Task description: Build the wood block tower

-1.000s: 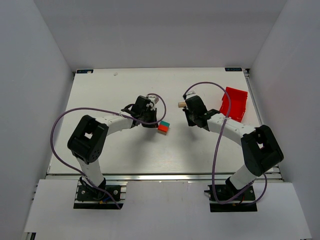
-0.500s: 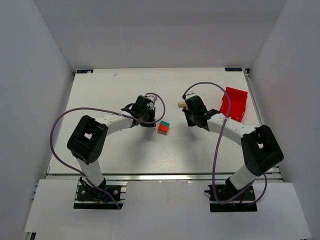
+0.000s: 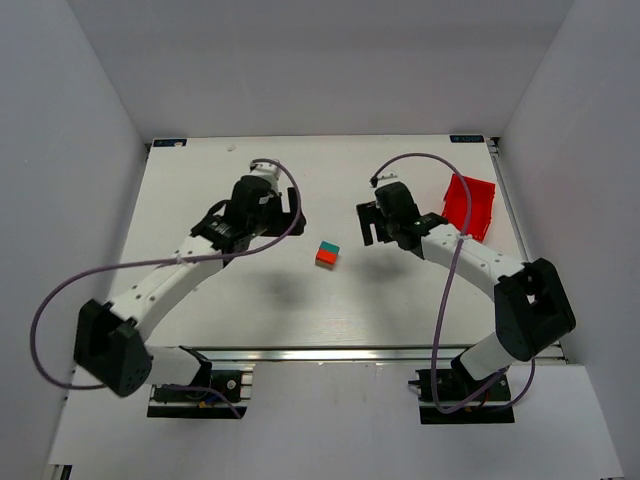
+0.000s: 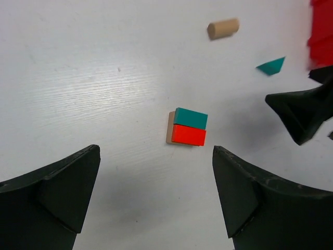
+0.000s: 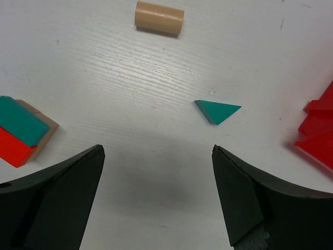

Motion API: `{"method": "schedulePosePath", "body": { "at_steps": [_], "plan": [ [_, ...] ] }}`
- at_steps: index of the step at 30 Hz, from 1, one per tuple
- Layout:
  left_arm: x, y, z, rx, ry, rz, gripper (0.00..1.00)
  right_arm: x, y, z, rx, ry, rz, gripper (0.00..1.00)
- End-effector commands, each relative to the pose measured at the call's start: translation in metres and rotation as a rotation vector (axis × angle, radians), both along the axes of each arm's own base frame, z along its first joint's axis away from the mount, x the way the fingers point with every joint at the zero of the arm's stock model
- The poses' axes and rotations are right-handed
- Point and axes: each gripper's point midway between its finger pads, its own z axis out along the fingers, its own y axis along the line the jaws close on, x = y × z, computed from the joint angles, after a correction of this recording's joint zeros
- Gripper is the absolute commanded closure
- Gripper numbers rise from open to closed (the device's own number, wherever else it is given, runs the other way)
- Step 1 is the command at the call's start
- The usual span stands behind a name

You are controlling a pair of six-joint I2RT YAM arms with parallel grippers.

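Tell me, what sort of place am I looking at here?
Probably a robot lab's test booth: a white table boxed in by plain white walls, a left arm and right arm bolted at its near edge, with a little block stack and a red bin on it.

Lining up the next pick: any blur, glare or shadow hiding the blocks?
Left wrist: block stack sharp, red bin at the edge smeared. Right wrist: teal wedge and tan cylinder crisp, faint shadow nearby. Top external: even light, no glare.
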Motion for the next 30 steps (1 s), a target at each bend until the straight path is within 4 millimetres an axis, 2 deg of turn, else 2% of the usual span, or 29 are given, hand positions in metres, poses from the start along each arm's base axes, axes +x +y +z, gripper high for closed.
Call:
{"method": "schedulePosePath", "body": {
  "at_steps": [1, 3, 4, 5, 7, 11, 12, 14, 15, 17, 18, 20, 21, 22, 23, 24, 25, 30],
  "plan": [
    [-0.024, 0.032, 0.025, 0.008, -0.021, 0.1, 0.02, 0.013, -0.007, 0.037, 0.039, -0.08, -0.08, 0.11],
    [-0.036, 0.044, 0.03, 0.017, -0.014, 0.13, 0.02, 0.014, -0.009, 0.041, 0.044, -0.088, -0.091, 0.11],
    [-0.042, 0.05, 0.042, 0.001, -0.039, 0.14, 0.02, 0.016, -0.01, 0.042, 0.042, -0.093, -0.094, 0.11],
    [-0.049, 0.058, 0.042, 0.016, -0.03, 0.153, 0.02, 0.02, -0.008, 0.046, 0.038, -0.114, -0.072, 0.11],
    [-0.06, 0.067, 0.052, 0.0, -0.051, 0.172, 0.02, 0.028, -0.002, 0.05, 0.044, -0.121, -0.045, 0.11],
    [-0.073, 0.077, 0.056, -0.019, -0.061, 0.184, 0.02, 0.051, 0.017, 0.051, -0.003, -0.145, 0.061, 0.11],
    [-0.075, 0.078, 0.055, -0.016, -0.062, 0.18, 0.02, 0.063, 0.022, 0.05, -0.088, -0.169, 0.162, 0.11],
    [-0.078, 0.079, 0.056, -0.016, -0.065, 0.177, 0.02, 0.072, 0.024, 0.045, -0.215, -0.201, 0.307, 0.11],
    [-0.08, 0.08, 0.056, -0.009, -0.07, 0.166, 0.02, 0.079, 0.031, 0.045, -0.339, -0.261, 0.508, 0.11],
    [-0.082, 0.078, 0.055, -0.007, -0.067, 0.142, 0.02, 0.076, 0.037, 0.035, -0.449, -0.302, 0.743, 0.11],
    [-0.083, 0.077, 0.052, 0.003, -0.06, 0.127, 0.02, 0.073, 0.049, 0.036, -0.488, -0.369, 0.926, 0.11],
    [-0.084, 0.077, 0.047, 0.015, -0.047, 0.122, 0.02, 0.074, 0.061, 0.041, -0.497, -0.404, 1.047, 0.12],
    [-0.083, 0.077, 0.043, 0.024, -0.038, 0.124, 0.02, 0.066, 0.063, 0.021, -0.479, -0.329, 1.142, 0.15],
    [-0.082, 0.078, 0.041, 0.029, -0.037, 0.129, 0.02, 0.083, 0.073, 0.047, -0.475, -0.365, 1.142, 0.18],
    [-0.082, 0.078, 0.04, 0.035, -0.035, 0.128, 0.02, 0.088, 0.076, 0.049, -0.468, -0.34, 1.15, 0.22],
    [-0.081, 0.079, 0.04, 0.038, -0.037, 0.131, 0.02, 0.095, 0.077, 0.024, -0.458, -0.257, 1.172, 0.29],
    [-0.081, 0.078, 0.04, 0.038, -0.041, 0.127, 0.02, 0.101, 0.078, 0.014, -0.461, -0.177, 1.206, 0.3],
    [-0.077, 0.081, 0.045, 0.063, -0.071, 0.111, 0.02, 0.11, 0.068, -0.012, -0.482, -0.063, 1.281, 0.31]
  ]
}}
